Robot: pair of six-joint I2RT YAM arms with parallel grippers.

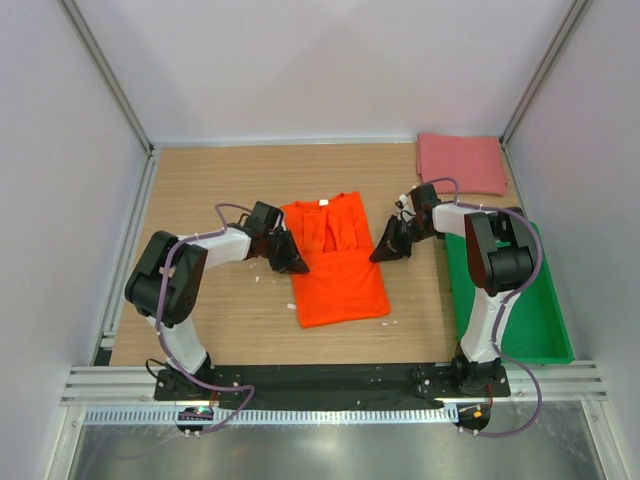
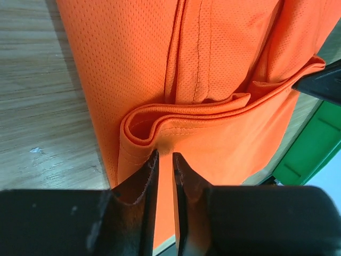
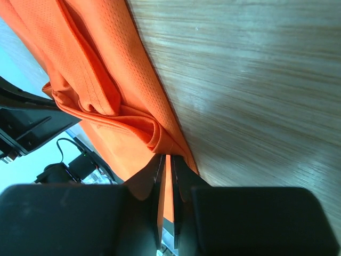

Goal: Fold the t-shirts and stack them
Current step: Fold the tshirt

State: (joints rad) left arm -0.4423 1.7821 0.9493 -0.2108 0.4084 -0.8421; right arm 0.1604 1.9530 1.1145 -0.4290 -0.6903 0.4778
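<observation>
Evenly lay down and let go of the folded hem of the orange t-shirt (image 1: 340, 285), lying left of the green tray (image 1: 530, 320), with the pink-red t-shirt (image 1: 462, 163) folded beyond that tray. Move left pincer (image 1: 299, 267) and right pincer (image 1: 379, 256) level, both narrowed at its side hems, grip unconfirmed.

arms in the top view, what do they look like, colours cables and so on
Left arm and right arm: white links, black joints, black bases, a purplish cable looping along each. Left pincer and right pincer: black, two thin flat fingers.
</observation>
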